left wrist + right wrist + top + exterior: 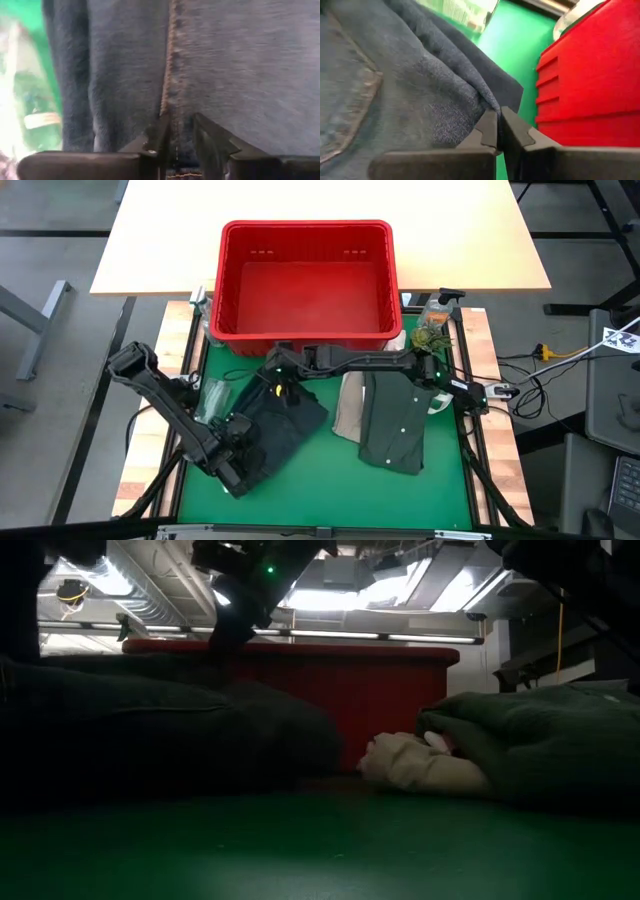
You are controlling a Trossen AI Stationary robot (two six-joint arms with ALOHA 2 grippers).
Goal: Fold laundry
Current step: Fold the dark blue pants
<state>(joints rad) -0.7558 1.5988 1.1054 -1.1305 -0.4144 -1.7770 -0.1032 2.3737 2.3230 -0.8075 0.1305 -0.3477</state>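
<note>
From the high view: mid-task, by the look of it. Red basket (pixel 308 280) empty at the far edge of the green desk (pixel 330 490). Dark blue denim jeans (pixel 275 425) spread on the left half, rumpled, not yet a tidy fold. Olive-green buttoned shirt (pixel 393 425) lying flat on the right half, over the edge of a tan top (pixel 348 408); both seemingly waiting for a proper fold. Left gripper (pixel 237 465) down on the near corner of the jeans; right gripper (pixel 277 372) reaching across from the right side to the far edge of the jeans, just in front of the basket. Bare mat toward the near edge, enough to lay a fold down; tight room only at the basket wall. Clear plastic bag (pixel 213 402) beside the left arm, something to miss.

From the low view: jeans a dark mound at left, shirt a mound at right, tan top bunched between, basket wall close behind.

From the left wrist view: jaws partly apart, straddling the stitched seam of the jeans, fabric between them but no firm pinch to be sure of.

From the right wrist view: jaws fully together, pinching a folded edge of denim, the red basket just beside, little clearance on that side.
</note>
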